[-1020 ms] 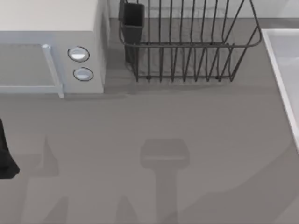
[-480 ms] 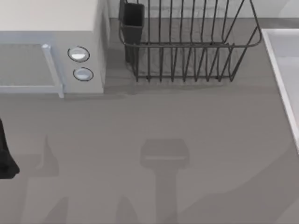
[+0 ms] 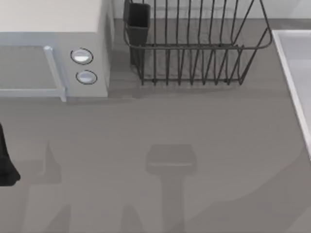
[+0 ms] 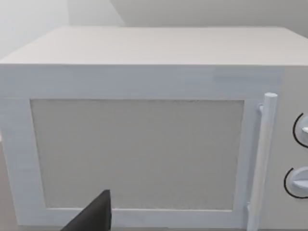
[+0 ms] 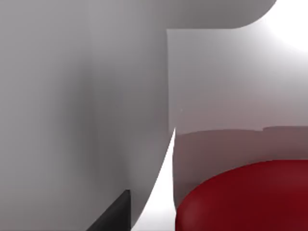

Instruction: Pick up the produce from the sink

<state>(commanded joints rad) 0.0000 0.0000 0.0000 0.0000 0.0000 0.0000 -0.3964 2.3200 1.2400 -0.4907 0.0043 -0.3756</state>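
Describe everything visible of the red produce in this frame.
The produce appears in the right wrist view as a glossy, deep red rounded body with a smooth skin, cut off by the picture's edge so that just part of its curve shows. It lies low inside the sink, close to a pale grey wall that carries its reddish reflection. Whether anything grips it cannot be told.

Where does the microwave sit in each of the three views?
Top view: microwave at the upper left corner, left of the dish rack.
Left wrist view: the microwave's door faces the camera.
Right wrist view: not in it.
Shared landmark: the two knobs beside the door handle.
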